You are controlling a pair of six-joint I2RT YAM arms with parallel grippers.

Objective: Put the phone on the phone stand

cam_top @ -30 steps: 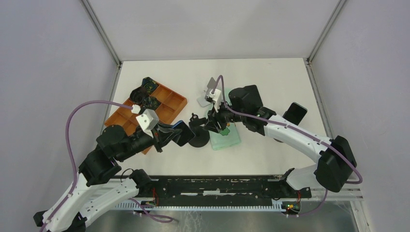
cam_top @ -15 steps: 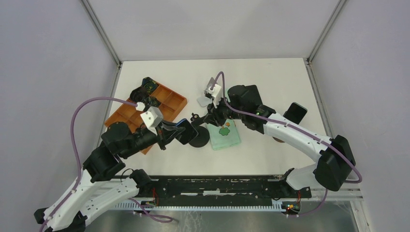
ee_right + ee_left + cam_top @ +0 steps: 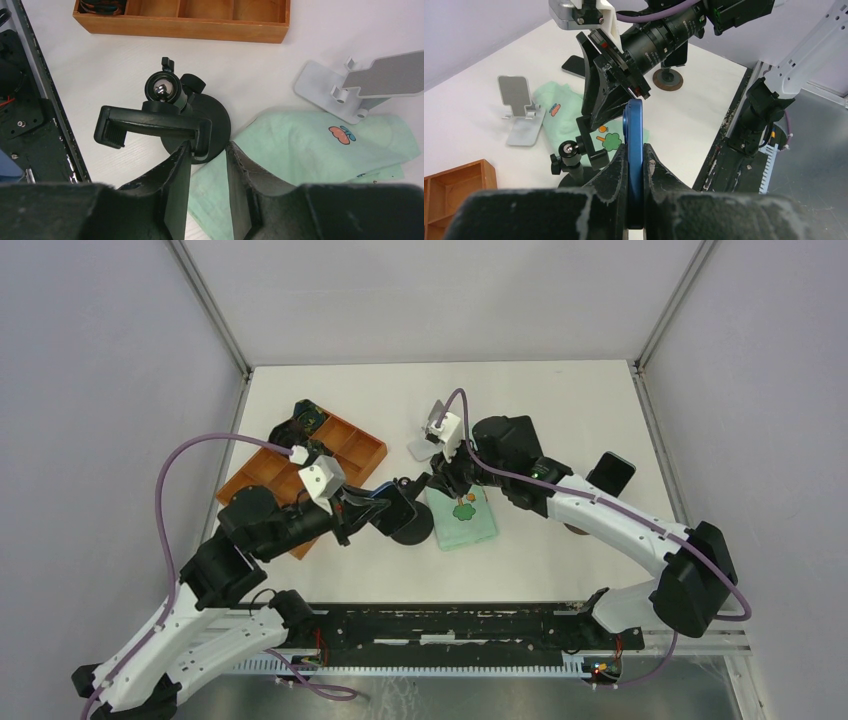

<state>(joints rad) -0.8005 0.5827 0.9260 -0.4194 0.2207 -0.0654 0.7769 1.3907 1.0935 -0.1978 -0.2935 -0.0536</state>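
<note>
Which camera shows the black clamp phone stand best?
The right wrist view: the black clamp stand shows cradle, ball joint and round base clearly. The top view shows it small and far off; the left wrist view hides part behind the left gripper's fingers.

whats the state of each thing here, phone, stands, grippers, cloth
blue phone: clamped edge-on in the left gripper, not on any stand
left gripper: shut on the blue phone
black phone stand: upright, clamp empty
right gripper: fingers either side of the clamp's end, grip unclear
silver stand: upright, empty
green cloth: spread on the table
</note>
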